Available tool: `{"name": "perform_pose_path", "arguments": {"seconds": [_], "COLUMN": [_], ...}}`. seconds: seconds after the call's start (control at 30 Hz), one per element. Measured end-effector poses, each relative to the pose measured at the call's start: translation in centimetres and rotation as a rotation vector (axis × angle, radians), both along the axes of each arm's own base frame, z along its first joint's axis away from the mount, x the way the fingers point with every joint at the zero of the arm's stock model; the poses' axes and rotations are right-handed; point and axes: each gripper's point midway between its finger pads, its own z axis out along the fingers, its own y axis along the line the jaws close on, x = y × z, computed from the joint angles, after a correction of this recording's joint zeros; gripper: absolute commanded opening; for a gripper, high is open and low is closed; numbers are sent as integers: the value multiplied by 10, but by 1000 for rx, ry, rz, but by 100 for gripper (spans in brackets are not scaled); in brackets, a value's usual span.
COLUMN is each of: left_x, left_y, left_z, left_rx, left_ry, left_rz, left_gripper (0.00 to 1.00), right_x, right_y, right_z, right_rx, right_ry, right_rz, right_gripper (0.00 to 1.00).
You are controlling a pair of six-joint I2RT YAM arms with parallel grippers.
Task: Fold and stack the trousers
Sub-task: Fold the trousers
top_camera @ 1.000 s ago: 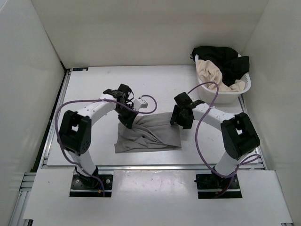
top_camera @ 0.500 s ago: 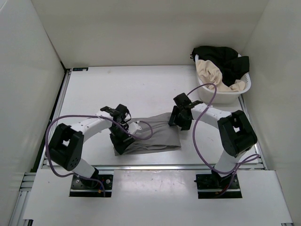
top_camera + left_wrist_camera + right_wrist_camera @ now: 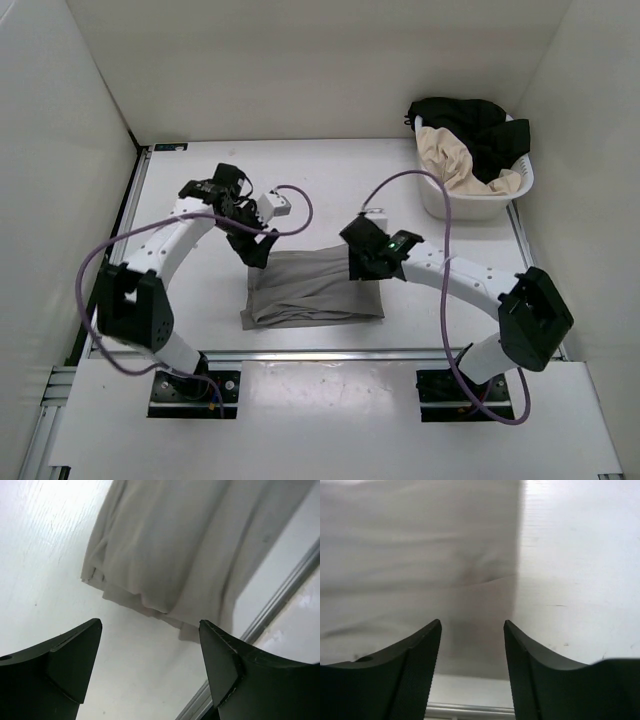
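The grey trousers (image 3: pixel 318 290) lie folded in a flat, roughly rectangular bundle near the table's front edge. My left gripper (image 3: pixel 254 250) hovers just off their far left corner, open, with nothing between its fingers. In the left wrist view the trousers (image 3: pixel 195 550) fill the upper part, and the left gripper (image 3: pixel 150 625) frames bare table below their layered edge. My right gripper (image 3: pixel 362 264) is over the bundle's far right corner, open and empty. From the right wrist, the right gripper (image 3: pixel 471 625) straddles the trousers' (image 3: pixel 420 555) right edge.
A white laundry basket (image 3: pixel 500 205) stands at the back right, holding black clothing (image 3: pixel 470 120) and cream clothing (image 3: pixel 450 155). A metal rail (image 3: pixel 330 353) runs along the table's front edge, close to the bundle. White walls close in three sides.
The left gripper carried the fabric forward, let it go and opened, then drew back to the far left. The trousers now lie folded flat. The right arm reached left over their right corner.
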Motion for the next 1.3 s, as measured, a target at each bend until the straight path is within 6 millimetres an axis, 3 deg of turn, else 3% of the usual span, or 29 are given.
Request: {"name": "perform_pose_path", "arguments": {"seconds": [0.13,0.3,0.43,0.47,0.53,0.57,0.73,0.87,1.03,1.17,1.3], "left_x": [22,28,29,30,32,32,32,37,41,44,48], "left_y": [14,8,2,0,-3,-5,-11,-13,-12,-10,-7], "left_z": [-42,-83,-89,-89,-90,-91,-90,-90,-93,-94,-95], "left_rx": [6,-14,-37,-44,-62,-72,-103,-112,-109,-97,-86], "left_ry": [124,265,291,294,300,305,326,317,313,302,287], "left_rz": [113,164,188,195,205,209,232,255,275,285,291], "left_gripper": [87,81,53,39,27,15,15,15,15,15,15], "right_x": [-24,-34,-36,-39,-49,-55,-94,-113,-110,-94,-85], "right_y": [45,122,181,195,217,226,240,245,245,262,265], "right_z": [16,21,12,10,6,4,-10,-19,-62,-53,-51], "right_rx": [-56,-96,-125,-126,-131,-131,-149,-149,-225,-217,-268], "right_ry": [-78,-109,-109,-111,-113,-116,-88,-72,-49,-117,-145], "right_rz": [218,466,646,689,771,807,943,985,906,824,778], "right_gripper": [57,66,68,68,68,68,67,67,62,58,54]}}
